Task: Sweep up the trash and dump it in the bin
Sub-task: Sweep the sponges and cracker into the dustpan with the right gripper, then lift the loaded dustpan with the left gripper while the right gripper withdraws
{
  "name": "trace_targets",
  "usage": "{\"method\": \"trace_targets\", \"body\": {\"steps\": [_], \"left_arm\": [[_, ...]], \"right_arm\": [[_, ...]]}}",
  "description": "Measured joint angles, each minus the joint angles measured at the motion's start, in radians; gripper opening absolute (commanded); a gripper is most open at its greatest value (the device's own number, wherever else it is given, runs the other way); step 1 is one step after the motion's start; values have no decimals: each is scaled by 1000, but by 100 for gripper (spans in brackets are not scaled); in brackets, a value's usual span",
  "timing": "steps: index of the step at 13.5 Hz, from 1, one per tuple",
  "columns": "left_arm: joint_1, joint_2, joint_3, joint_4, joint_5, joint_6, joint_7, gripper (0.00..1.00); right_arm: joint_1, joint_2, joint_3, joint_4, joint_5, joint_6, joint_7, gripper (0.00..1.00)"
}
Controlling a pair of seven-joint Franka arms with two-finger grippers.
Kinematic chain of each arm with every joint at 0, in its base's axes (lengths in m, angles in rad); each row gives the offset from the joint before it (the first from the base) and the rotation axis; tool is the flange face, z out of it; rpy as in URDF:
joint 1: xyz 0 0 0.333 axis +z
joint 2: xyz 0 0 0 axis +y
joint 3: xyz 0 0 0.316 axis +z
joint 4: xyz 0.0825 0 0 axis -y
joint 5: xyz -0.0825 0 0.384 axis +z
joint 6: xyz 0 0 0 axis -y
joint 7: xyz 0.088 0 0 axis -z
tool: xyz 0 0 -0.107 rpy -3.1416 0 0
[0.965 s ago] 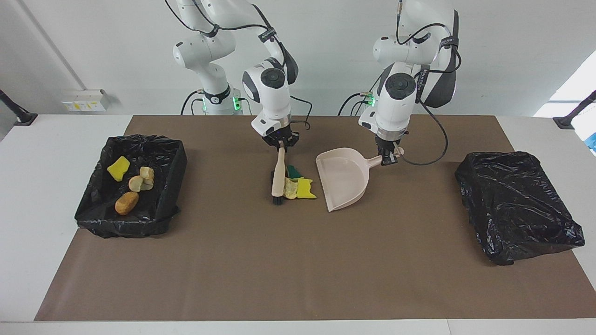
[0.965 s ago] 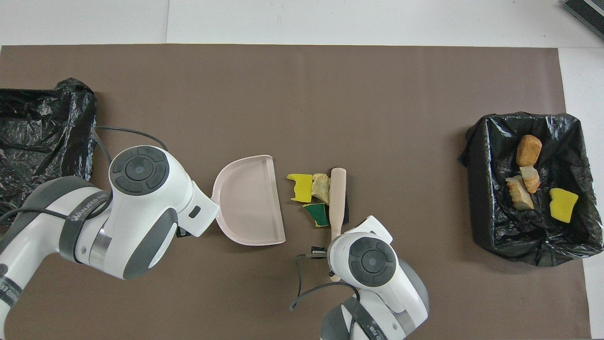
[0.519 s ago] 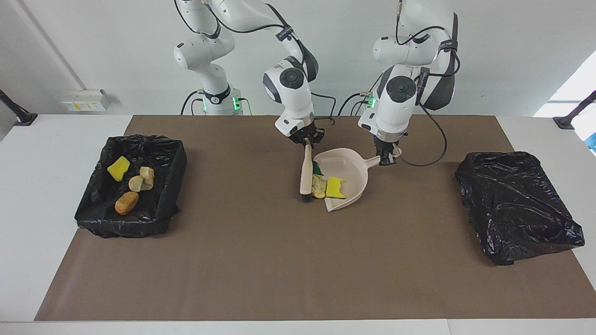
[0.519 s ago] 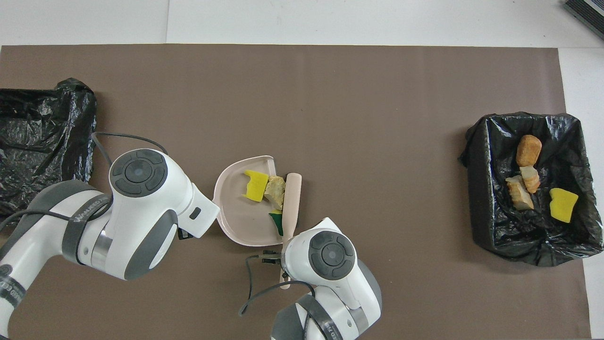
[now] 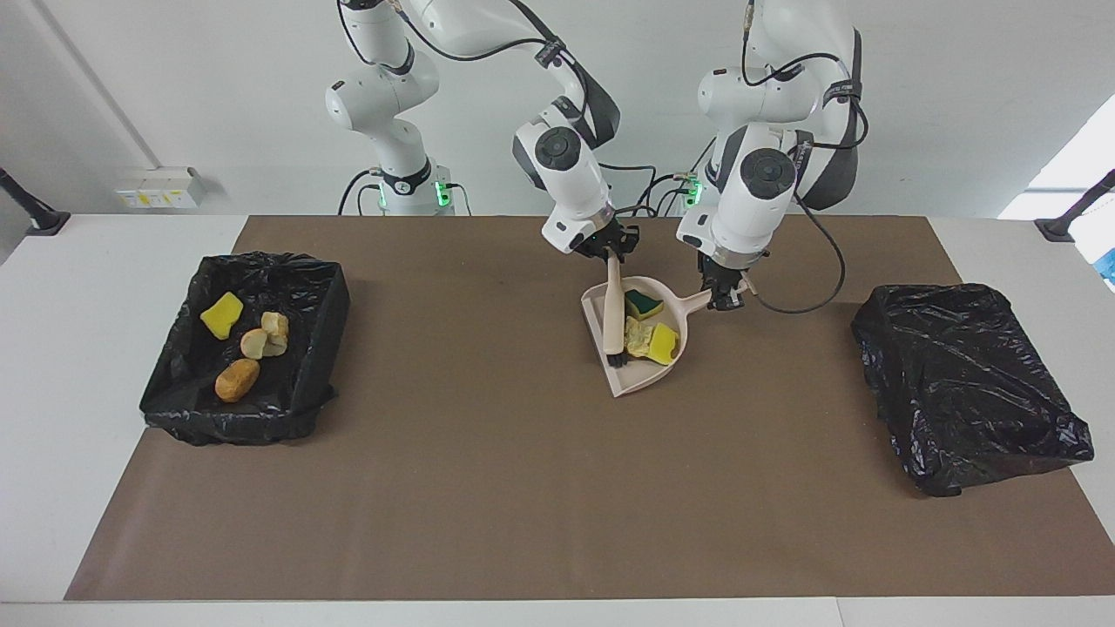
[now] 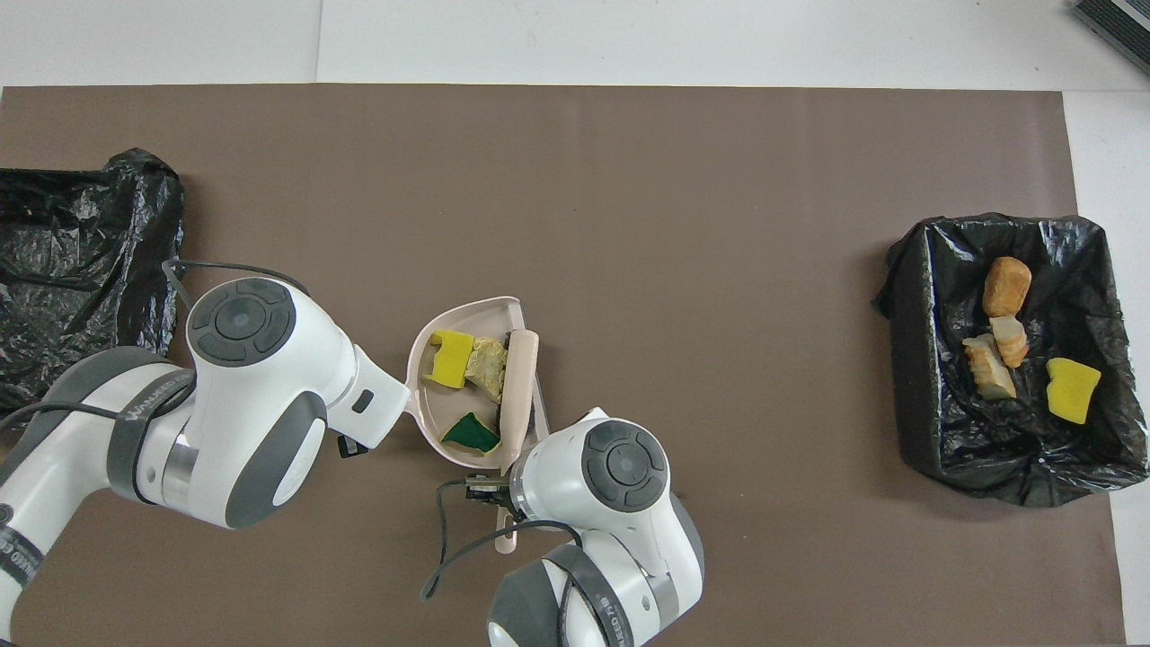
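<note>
Left end effector point(image 5: 725, 296) clamps the dustpan point(image 5: 640, 370) holding trash point(image 5: 652, 335); open bin point(image 5: 253, 348) lies toward three o'clock; right end effector point(image 5: 612, 252) grips brush point(image 5: 614, 318)

The white table point(image 5: 104, 287) is covered over most of its top by a large brown paper sheet point(image 5: 488, 488). On the sheet, a pale pink plastic dustpan point(image 5: 643, 373) is seen near the middle. An open bin lined with a black plastic bag point(image 5: 322, 296) is set at the right arm's end, and a crumpled black-bagged bin point(image 5: 967, 383) at the left arm's end.
</note>
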Motion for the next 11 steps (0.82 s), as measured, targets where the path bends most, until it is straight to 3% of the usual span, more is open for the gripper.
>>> {"method": "trace_targets", "body": {"steps": [2,5,8,11], "left_arm": [[25,-1,1,2,-30,2,17,0],[89,-10,4,10,-82,3,54,0],[141,-20,6,31,-141,3,76,0],[175,-26,8,56,-153,2,84,0]], "right_arm": [[-5,-71,-5,2,-21,-125,3,0],[-39,-185,-11,-1,-156,-303,38,0],[-45,-227,-12,-3,-261,-389,55,0],[-37,-256,-2,-38,-293,-388,119,0]]}}
